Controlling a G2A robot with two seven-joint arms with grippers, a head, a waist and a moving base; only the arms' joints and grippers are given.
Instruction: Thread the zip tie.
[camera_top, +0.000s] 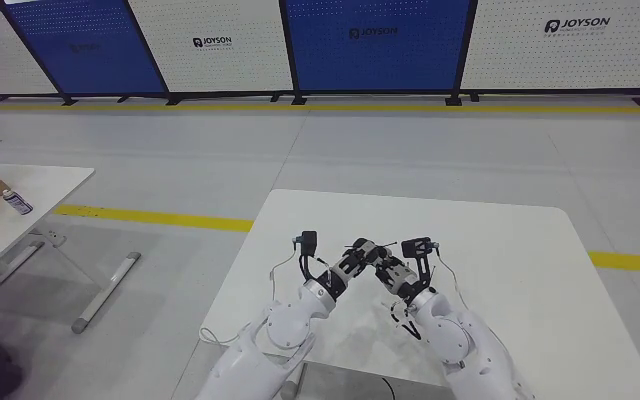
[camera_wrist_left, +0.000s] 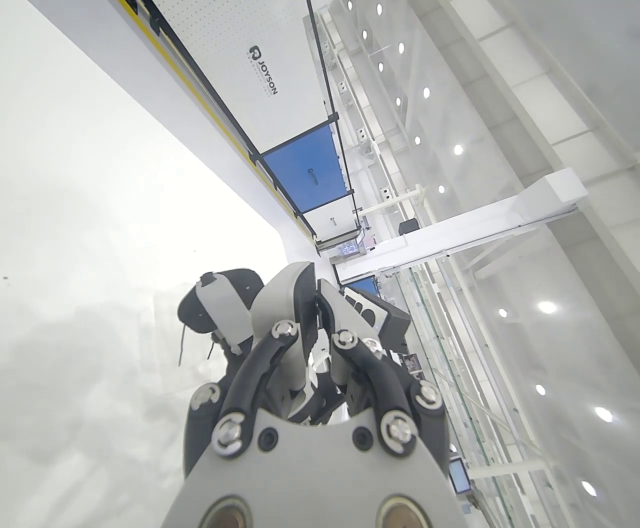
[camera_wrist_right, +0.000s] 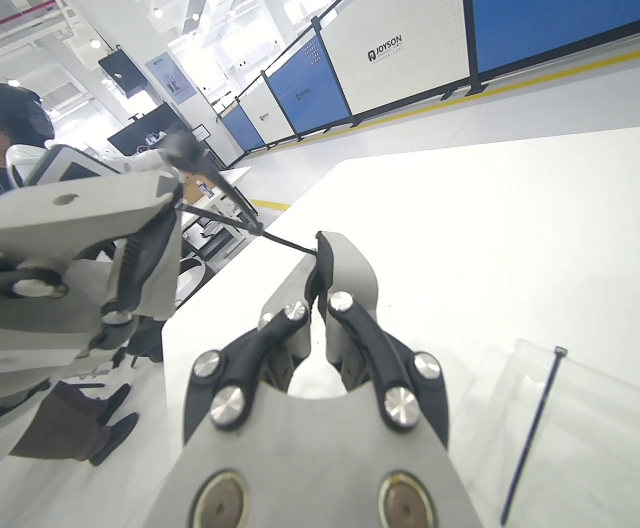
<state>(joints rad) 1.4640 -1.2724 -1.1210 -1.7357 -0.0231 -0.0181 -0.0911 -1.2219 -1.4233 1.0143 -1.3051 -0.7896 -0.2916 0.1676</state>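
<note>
Bright overhead ceiling lamps (camera_wrist_left: 546, 306); glare washes white table (camera_wrist_left: 75, 175); soft shadows; wrist-view edges bend.

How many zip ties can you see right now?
2. One zip tie is held between the left gripper and right gripper, above the table. The second zip tie lies on a clear sheet there. More may hide under the arms.

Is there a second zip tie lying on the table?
Yes, a spare zip tie lies flat on the table, with nothing holding it.
</note>
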